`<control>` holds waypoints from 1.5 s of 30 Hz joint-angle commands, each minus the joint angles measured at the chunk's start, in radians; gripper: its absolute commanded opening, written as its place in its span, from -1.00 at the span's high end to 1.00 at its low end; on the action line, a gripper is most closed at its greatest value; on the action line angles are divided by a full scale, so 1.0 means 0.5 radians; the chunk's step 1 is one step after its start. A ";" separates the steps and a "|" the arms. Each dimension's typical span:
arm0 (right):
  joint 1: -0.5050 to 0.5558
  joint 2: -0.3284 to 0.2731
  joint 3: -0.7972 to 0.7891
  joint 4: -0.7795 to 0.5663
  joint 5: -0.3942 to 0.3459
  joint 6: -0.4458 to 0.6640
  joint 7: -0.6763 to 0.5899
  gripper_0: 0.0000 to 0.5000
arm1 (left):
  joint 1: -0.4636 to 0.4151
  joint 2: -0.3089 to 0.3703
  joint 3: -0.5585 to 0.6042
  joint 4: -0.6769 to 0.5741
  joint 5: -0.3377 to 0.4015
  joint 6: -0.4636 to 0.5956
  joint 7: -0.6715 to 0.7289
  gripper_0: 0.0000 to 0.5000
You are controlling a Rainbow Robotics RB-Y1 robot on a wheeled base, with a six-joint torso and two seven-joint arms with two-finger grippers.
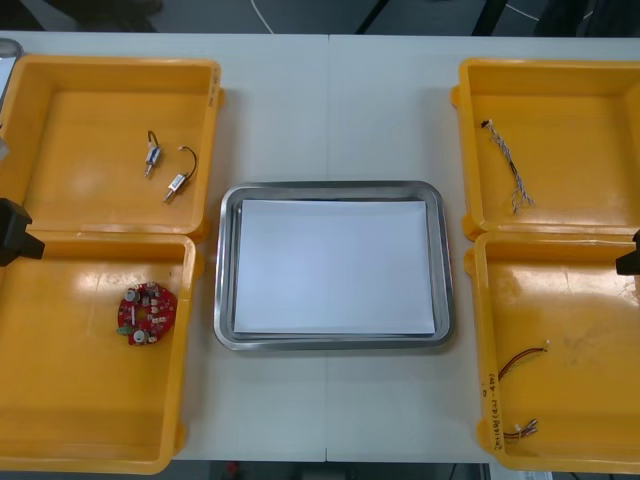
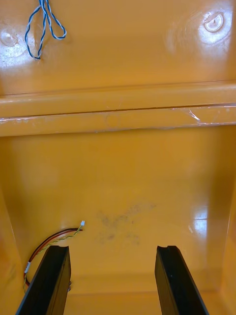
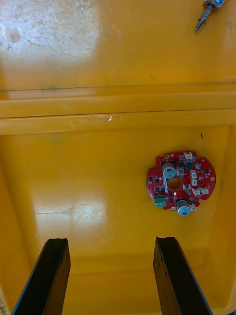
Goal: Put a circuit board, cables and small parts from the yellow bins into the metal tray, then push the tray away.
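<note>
On your light table (image 1: 330, 110), a metal tray (image 1: 226, 270) sits between 4 yellow bins (image 1: 80, 130). Your left gripper (image 3: 110, 243), wide open, faces the round red circuit board (image 3: 181, 181). Your right gripper (image 2: 113, 251), equally wide, hangs beside the red and yellow cable (image 2: 54, 239).

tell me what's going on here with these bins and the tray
Nothing is in hand yet. The left pincer hangs open over the near left yellow bin, with the round red circuit board lying just ahead of it. The right pincer hangs open over the near right yellow bin, a red and yellow cable at its side. The metal tray, white inside, holds no board, cable or part.
</note>
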 commanded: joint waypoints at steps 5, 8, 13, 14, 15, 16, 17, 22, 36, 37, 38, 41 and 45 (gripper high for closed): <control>0.022 -0.076 -0.034 -0.015 -0.002 0.006 0.040 -1.00 | 0.026 0.093 0.064 -0.041 -0.016 0.013 -0.173 -1.00; 0.022 -0.076 -0.034 -0.015 -0.002 0.006 0.040 -1.00 | 0.026 0.093 0.064 -0.041 -0.016 0.013 -0.173 -1.00; 0.022 -0.076 -0.034 -0.015 -0.002 0.006 0.040 -1.00 | 0.026 0.093 0.064 -0.041 -0.016 0.013 -0.173 -1.00; 0.022 -0.076 -0.034 -0.015 -0.002 0.006 0.040 -1.00 | 0.026 0.093 0.064 -0.041 -0.016 0.013 -0.173 -1.00; 0.022 -0.076 -0.034 -0.015 -0.002 0.006 0.040 -1.00 | 0.026 0.093 0.064 -0.041 -0.016 0.013 -0.173 -1.00; 0.022 -0.076 -0.034 -0.015 -0.002 0.006 0.040 -1.00 | 0.026 0.093 0.064 -0.041 -0.016 0.013 -0.173 -1.00; 0.022 -0.076 -0.034 -0.015 -0.002 0.006 0.040 -1.00 | 0.026 0.093 0.064 -0.041 -0.016 0.013 -0.173 -1.00; 0.022 -0.076 -0.034 -0.015 -0.002 0.006 0.040 -1.00 | 0.026 0.093 0.064 -0.041 -0.016 0.013 -0.173 -1.00; 0.007 -0.060 -0.037 -0.018 -0.002 0.006 0.040 -1.00 | 0.066 0.029 0.012 -0.014 -0.007 0.013 -0.173 -1.00; 0.007 -0.054 -0.037 -0.018 -0.002 0.006 0.040 -1.00 | 0.066 0.029 0.012 -0.014 -0.007 0.013 -0.176 -1.00; 0.001 -0.036 -0.046 -0.024 -0.002 0.006 0.037 -1.00 | 0.066 0.007 0.003 -0.011 -0.004 0.013 -0.176 -1.00; -0.021 0.004 -0.086 -0.076 0.013 0.006 0.031 -1.00 | 0.051 0.007 0.006 -0.007 0.005 0.013 -0.176 -1.00; -0.008 0.053 -0.086 -0.116 0.050 0.006 0.022 -1.00 | 0.054 0.007 0.006 -0.007 0.024 0.013 -0.176 -1.00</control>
